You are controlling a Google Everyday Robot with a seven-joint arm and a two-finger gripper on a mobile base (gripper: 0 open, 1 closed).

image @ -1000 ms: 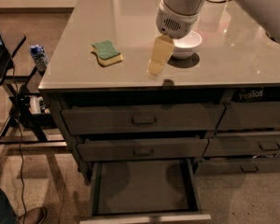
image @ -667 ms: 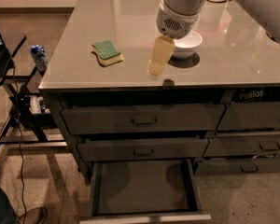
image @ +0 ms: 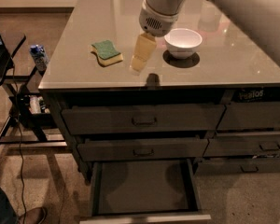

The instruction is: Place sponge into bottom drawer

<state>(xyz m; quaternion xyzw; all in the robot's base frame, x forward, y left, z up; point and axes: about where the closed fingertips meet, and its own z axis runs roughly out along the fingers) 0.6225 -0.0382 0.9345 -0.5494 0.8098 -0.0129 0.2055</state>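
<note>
Glare streaks the pale countertop of the dark cabinet, which fills the middle of the frame. The sponge lies flat on that top toward the left, green side up, near the front edge and well apart from the white bowl, which sits right of centre. Between the two, the gripper hangs from the pale arm, which enters from the upper right. It points down and slightly left, well above the surface, with its shadow below it at the front edge. It is close to the sponge's right side but not touching it, and whether it is spread or pressed together cannot be told from this angle. Below, two shallower handled drawers are pushed in, while the bottom drawer stands pulled out at lower centre, its dark flat floor exposed behind a pale front rim. At the left edge sits a small blue-topped carton.
</note>
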